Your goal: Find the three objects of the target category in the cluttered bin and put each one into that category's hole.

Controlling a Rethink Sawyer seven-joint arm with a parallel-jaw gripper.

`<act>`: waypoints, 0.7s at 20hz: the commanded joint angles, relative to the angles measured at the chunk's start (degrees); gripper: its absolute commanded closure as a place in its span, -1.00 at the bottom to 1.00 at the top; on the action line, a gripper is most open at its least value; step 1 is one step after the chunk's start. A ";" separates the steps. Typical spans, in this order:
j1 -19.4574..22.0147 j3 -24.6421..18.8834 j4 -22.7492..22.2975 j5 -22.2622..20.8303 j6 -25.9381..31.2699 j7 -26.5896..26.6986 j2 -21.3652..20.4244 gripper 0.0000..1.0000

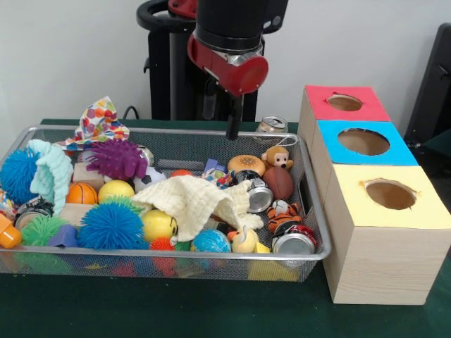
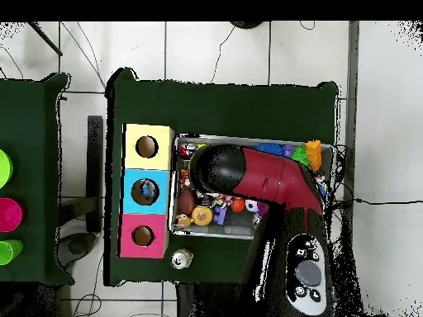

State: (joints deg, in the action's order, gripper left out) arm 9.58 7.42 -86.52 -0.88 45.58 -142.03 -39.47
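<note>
The bin [image 1: 211, 254] is a wide silver wire-mesh basket on the green table, full of clutter: spiky balls [image 1: 111, 227], a cream cloth [image 1: 194, 201], drink cans [image 1: 293, 243], a toy monkey [image 1: 278, 156], a brown football [image 1: 279, 183] and a burger toy [image 1: 246, 165]. My gripper [image 1: 232, 132] hangs on the red and black arm high above the inside of the bin, toward the boxes' side, touching nothing. Three wooden boxes to the right have holes in red [image 1: 344, 103], blue [image 1: 363, 141] and yellow [image 1: 390, 194] tops. In the overhead view the arm [image 2: 248, 177] covers most of the bin [image 2: 240, 237] and hides the gripper.
A silver can [image 1: 271, 125] stands on the table outside the bin's far right corner; it also shows in the overhead view [image 2: 182, 259]. A patterned cloth [image 1: 99, 121] drapes over the far left rim. The overhead view shows something inside the blue box's hole [image 2: 147, 191].
</note>
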 commanded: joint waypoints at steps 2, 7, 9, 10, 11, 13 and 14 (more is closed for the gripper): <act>1.73 -7.36 -2.29 -3.52 0.87 9.07 1.36 -1.00; 1.96 -7.69 -2.27 -4.38 0.94 8.47 1.20 -1.00; 2.14 -7.87 -2.35 -4.48 0.81 8.29 1.24 -1.00; 2.23 -7.99 -2.44 -4.47 0.73 8.17 1.23 -1.00; 2.35 -8.04 -2.36 -4.51 0.86 8.15 1.20 -1.00; 2.49 -8.02 -2.03 -4.56 1.37 8.03 1.15 -1.00; 2.45 -7.96 -1.64 -4.62 1.73 8.00 1.22 -1.00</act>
State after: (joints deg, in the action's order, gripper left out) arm 9.76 4.18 -86.52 -1.46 45.58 -142.03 -39.49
